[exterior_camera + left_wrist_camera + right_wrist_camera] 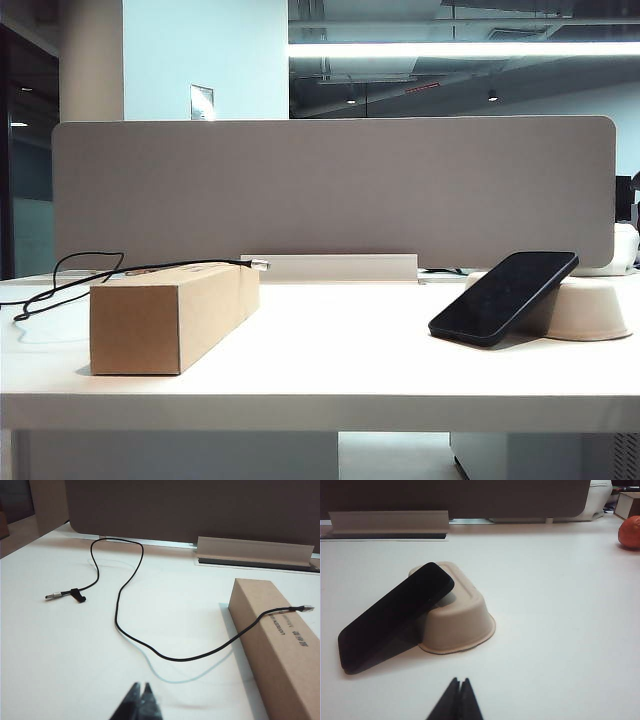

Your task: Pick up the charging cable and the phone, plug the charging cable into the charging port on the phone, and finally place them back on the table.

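Both arms parked near the desk's front edge: left gripper and right gripper pinched closed, holding nothing. Next, each should open wide. The charging cable drapes over the cardboard box; grab near the plug. The phone leans on the upturned tray; grip its long edges.

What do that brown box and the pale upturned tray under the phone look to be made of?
The box looks like plain corrugated cardboard: matte brown, with sharp folded edges and small print along its top. The tray seems to be moulded paper pulp, though it might be foam: off-white, dull, with soft rounded corners and a thin flared rim. The phone leaning on it has a glossy black face, probably glass.
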Controlling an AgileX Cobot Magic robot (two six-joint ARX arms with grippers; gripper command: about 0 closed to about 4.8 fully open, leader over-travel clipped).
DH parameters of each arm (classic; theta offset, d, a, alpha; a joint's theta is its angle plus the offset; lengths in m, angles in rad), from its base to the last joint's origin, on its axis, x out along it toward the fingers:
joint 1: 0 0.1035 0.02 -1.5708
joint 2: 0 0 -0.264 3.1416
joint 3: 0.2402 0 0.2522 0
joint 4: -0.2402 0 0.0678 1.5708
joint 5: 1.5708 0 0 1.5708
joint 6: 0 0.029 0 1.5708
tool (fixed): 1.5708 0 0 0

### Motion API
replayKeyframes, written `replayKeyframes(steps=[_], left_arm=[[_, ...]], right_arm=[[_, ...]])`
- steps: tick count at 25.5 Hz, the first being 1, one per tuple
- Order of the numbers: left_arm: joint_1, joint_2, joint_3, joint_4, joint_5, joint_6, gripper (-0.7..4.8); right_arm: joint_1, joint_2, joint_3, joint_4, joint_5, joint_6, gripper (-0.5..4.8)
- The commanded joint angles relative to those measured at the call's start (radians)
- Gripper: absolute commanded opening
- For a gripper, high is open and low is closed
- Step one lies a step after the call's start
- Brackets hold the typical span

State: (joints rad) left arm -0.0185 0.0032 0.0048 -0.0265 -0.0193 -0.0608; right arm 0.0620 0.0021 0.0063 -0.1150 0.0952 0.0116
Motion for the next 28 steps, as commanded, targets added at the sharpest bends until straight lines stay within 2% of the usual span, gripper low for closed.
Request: replayKeyframes(steps=[1, 15, 18, 21, 28], left_arm=[[0.0, 0.001, 0.003, 0.005, -0.003, 0.0, -0.06], [0.0, 0.001, 0.003, 0.021, -0.003, 0.0, -0.06], [-0.001, 0.001, 0.003, 0.018, 0.048, 0.0, -0.06], [-0.001, 0.001, 0.003, 0.023, 0.046, 0.0, -0.06], [-0.001, 0.001, 0.004, 0.022, 0.047, 0.0, -0.06]], right_arm=[[-0.001, -0.002, -0.006, 0.007, 0.008, -0.001, -0.05], [-0.001, -0.002, -0.006, 0.023, 0.008, -0.001, -0.05], [0.0, -0.002, -0.006, 0.037, 0.006, 0.0, -0.05], [0.0, -0.002, -0.006, 0.039, -0.024, 0.041, -0.06], [0.002, -0.002, -0.002, 0.039, -0.087, 0.042, -0.06]])
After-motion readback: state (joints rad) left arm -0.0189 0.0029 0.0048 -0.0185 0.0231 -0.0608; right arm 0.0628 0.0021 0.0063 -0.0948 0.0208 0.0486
